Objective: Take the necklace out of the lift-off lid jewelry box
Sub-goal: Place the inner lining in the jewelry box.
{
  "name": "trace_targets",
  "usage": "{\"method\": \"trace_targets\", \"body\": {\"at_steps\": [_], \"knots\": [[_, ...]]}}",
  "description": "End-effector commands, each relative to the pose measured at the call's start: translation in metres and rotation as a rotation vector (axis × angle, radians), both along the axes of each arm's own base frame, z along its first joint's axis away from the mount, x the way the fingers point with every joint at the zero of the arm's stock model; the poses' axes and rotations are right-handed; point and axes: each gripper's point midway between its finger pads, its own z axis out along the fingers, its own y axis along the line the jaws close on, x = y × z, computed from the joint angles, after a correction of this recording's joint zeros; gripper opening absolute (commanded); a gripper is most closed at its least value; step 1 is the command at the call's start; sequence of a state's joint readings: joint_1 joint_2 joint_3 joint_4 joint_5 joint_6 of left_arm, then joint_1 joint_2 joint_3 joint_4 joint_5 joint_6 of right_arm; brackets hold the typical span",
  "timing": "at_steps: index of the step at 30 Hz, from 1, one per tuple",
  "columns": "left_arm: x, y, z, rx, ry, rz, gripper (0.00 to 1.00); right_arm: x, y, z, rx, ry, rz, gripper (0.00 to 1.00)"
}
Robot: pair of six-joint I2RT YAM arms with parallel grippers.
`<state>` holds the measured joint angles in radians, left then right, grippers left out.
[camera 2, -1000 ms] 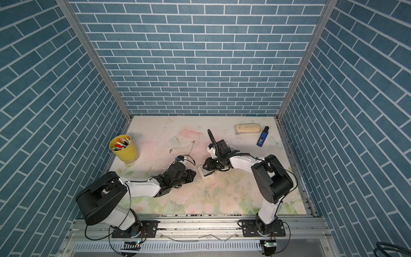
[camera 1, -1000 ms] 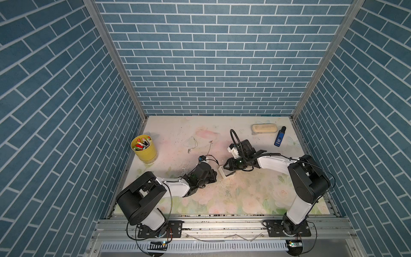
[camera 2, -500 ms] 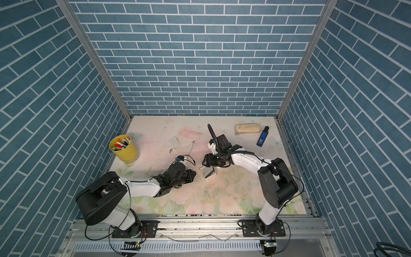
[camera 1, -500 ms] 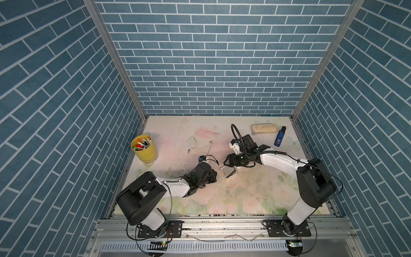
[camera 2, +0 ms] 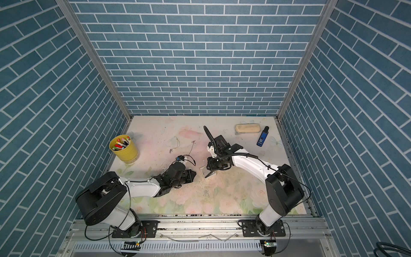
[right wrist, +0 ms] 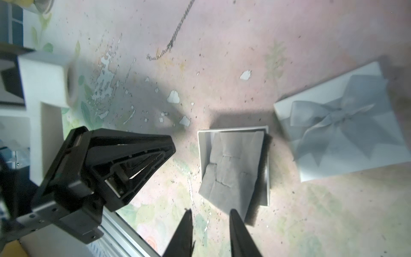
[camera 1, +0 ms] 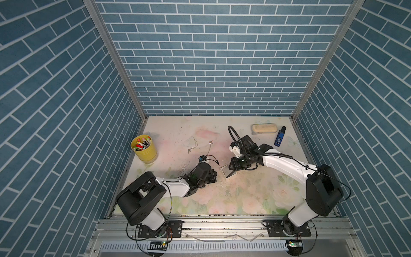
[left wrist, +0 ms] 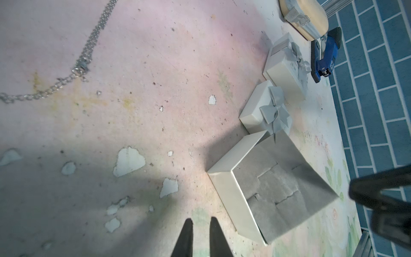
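The lift-off lid jewelry box [left wrist: 224,182] stands open on the table, white with a grey foam insert [right wrist: 233,164] tilted up out of it. No necklace shows inside it. A silver chain necklace [left wrist: 84,60] lies on the table, apart from the box [camera 1: 224,171]. A lid with a grey bow [right wrist: 340,124] lies beside the box. My right gripper [right wrist: 210,212] hangs over the box's near edge, open, with only table between its fingers. My left gripper [left wrist: 201,223] rests low just left of the box, its fingers a narrow gap apart, holding nothing.
A second thin necklace [camera 1: 191,142] lies further back. Another white box with a bow [left wrist: 287,66] sits behind the lid. At the back right are a beige case [camera 1: 264,129] and a blue stapler [camera 1: 279,139]. A yellow cup of markers [camera 1: 144,148] stands at the left.
My right gripper's jaws widened and then narrowed over the box, and the right arm's elbow swung to the right. The left arm has not moved.
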<state>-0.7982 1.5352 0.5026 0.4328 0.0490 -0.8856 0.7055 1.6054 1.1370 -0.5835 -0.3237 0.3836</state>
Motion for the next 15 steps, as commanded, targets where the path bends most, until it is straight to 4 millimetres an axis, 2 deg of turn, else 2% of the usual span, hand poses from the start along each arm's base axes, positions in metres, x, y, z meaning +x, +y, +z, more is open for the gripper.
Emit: {"method": "trace_targets", "body": {"at_steps": [1, 15], "knots": [[0.003, -0.009, 0.009, -0.019, -0.023, -0.024, 0.16, -0.005, -0.004, -0.014, -0.056, 0.046, 0.022, 0.24], [0.003, -0.012, 0.004, -0.020, -0.012, -0.035, 0.16, 0.000, 0.009, -0.057, -0.066, 0.106, 0.065, 0.17]]}}
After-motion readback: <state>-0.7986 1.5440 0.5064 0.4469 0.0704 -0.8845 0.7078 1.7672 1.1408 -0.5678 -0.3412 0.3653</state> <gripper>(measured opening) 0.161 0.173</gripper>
